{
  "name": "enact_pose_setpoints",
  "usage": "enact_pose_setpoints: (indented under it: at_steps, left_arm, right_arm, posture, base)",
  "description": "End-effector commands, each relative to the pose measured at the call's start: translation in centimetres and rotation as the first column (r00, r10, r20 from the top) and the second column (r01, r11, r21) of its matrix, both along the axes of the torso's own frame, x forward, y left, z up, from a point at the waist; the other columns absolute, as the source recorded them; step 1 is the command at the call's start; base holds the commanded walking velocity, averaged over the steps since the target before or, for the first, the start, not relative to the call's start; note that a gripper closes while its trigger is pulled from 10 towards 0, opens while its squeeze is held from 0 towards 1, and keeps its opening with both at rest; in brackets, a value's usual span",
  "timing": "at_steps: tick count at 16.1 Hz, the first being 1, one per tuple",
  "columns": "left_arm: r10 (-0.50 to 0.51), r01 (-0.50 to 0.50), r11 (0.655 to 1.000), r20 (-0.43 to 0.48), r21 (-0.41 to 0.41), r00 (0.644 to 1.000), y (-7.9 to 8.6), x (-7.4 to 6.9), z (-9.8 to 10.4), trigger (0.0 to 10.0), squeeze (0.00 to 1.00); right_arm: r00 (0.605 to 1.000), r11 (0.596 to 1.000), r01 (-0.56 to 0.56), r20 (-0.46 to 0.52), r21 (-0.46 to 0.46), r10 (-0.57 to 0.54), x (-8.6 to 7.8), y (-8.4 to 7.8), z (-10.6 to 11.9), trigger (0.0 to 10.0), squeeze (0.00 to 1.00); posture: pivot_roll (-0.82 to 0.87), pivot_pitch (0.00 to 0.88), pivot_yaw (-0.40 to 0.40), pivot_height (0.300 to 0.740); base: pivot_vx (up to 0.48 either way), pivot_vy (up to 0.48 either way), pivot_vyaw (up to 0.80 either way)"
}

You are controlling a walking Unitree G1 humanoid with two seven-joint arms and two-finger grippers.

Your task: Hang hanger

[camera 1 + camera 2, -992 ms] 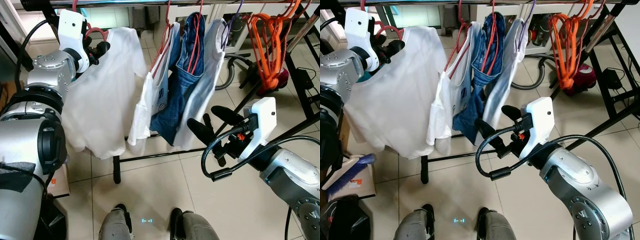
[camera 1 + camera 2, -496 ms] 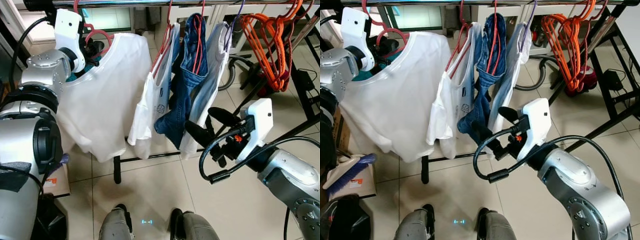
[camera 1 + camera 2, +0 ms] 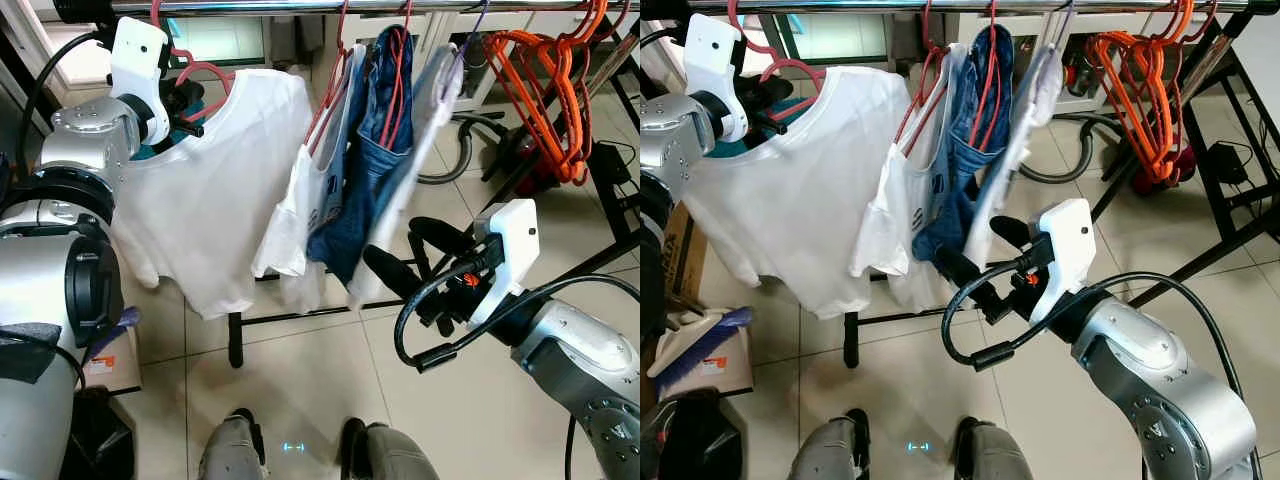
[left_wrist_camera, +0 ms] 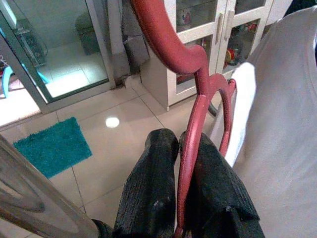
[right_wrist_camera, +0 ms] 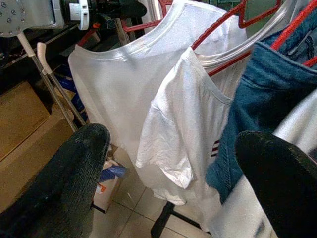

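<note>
While my left gripper (image 4: 178, 163) pinches the neck of the red hanger (image 3: 200, 75) carrying the white T-shirt (image 3: 215, 190), held up just under the rail (image 3: 300, 6), I judge the hook could miss the bar. The shirt's weight may twist the hanger in my grip. My right gripper (image 3: 405, 255) hangs open near the hung clothes (image 3: 370, 150) and might snag them.
</note>
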State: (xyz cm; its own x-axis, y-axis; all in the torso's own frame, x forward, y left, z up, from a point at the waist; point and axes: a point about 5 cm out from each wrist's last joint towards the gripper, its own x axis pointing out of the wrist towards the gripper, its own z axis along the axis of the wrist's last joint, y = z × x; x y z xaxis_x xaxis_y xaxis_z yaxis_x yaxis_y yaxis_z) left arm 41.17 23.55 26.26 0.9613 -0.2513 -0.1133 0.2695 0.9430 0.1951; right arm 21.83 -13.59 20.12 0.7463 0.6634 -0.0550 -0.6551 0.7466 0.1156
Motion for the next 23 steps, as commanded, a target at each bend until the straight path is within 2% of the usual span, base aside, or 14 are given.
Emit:
enact_pose_setpoints:
  at_steps: [1,4,5,8,11,14,15,16,18,21,23]
  left_arm:
    - [0.004,-0.003,1.0,-0.007,0.021,1.0,0.3,0.0,0.7,0.0,0.0]
    - [0.001,-0.001,0.999,-0.003,0.042,1.0,0.2,0.0,0.8,0.0,0.0]
    - [0.041,-0.042,0.998,0.013,0.055,0.999,0.4,0.1,1.1,0.0,0.0]
    - [0.097,-0.095,0.995,0.12,-0.022,0.988,0.8,0.2,3.4,0.0,0.0]
    - [0.085,-0.072,0.994,0.186,-0.076,0.979,0.7,0.1,4.4,0.0,0.0]
    - [0.025,-0.002,0.994,0.212,-0.107,0.977,0.4,-0.1,3.7,0.0,0.0]
    - [0.008,0.012,0.996,0.211,-0.093,0.977,0.4,-0.2,2.8,0.0,0.0]
    - [0.031,-0.015,0.997,0.223,-0.071,0.974,0.8,-0.4,1.9,0.0,0.0]
    - [0.066,-0.046,0.995,0.249,-0.086,0.966,1.4,-0.8,1.2,0.0,0.0]
    - [0.059,-0.045,0.997,0.259,-0.062,0.964,1.9,-2.1,-0.2,0.0,0.0]
    - [0.047,-0.024,0.996,0.272,-0.087,0.961,1.5,-4.1,-0.8,0.0,0.0]
  right_arm:
    - [1.0,1.0,0.004,-0.005,-0.011,-0.004,0.0,-0.2,-0.2,10.0,0.0]
    - [1.0,1.0,0.006,-0.002,-0.013,-0.006,0.0,-0.2,-0.2,10.0,0.0]
    - [1.0,1.0,0.009,0.002,-0.015,-0.008,0.0,-0.3,-0.2,10.0,0.0]
    - [0.997,0.998,0.067,0.041,-0.006,-0.067,0.6,-0.8,0.2,10.0,0.0]
    - [0.996,0.997,0.077,0.044,0.005,-0.077,0.5,-0.9,0.2,10.0,0.0]
    - [0.996,0.997,0.071,0.054,0.012,-0.072,0.6,-0.6,0.2,10.0,0.0]
    - [0.997,0.998,0.063,0.053,0.011,-0.064,0.7,-0.5,0.1,10.0,0.0]
    - [0.998,0.999,0.045,0.047,0.005,-0.045,0.6,-0.4,0.0,10.0,0.0]
    - [0.999,1.0,0.026,0.035,0.0,-0.026,0.5,-0.2,-0.2,10.0,0.0]
    - [1.0,1.0,0.011,0.016,-0.006,-0.01,0.5,-0.1,-0.8,10.0,0.0]
    - [1.0,1.0,-0.006,0.004,-0.001,0.006,0.8,0.3,-1.3,10.0,0.0]
  posture:
    - [-0.16,0.173,-0.023,0.74]
    - [-0.16,0.171,-0.021,0.74]
    - [-0.16,0.169,-0.018,0.74]
    - [-0.16,0.165,-0.008,0.74]
    - [-0.15,0.16,-0.007,0.74]
    - [-0.15,0.155,-0.013,0.74]
    - [-0.14,0.152,-0.014,0.74]
    - [-0.14,0.148,-0.019,0.74]
    - [-0.13,0.143,-0.022,0.74]
    - [-0.11,0.134,-0.028,0.74]
    - [-0.08,0.124,-0.034,0.74]
  base:
    - [0.0,0.0,0.0]
    - [0.0,0.0,0.0]
    - [0.0,0.0,0.0]
    - [0.0,0.0,0.0]
    - [0.0,0.0,0.0]
    - [0.0,0.0,0.0]
    - [0.0,0.0,0.0]
    - [0.0,0.0,0.0]
    - [0.0,0.0,0.0]
    - [0.0,0.0,0.0]
    - [0.0,0.0,0.0]
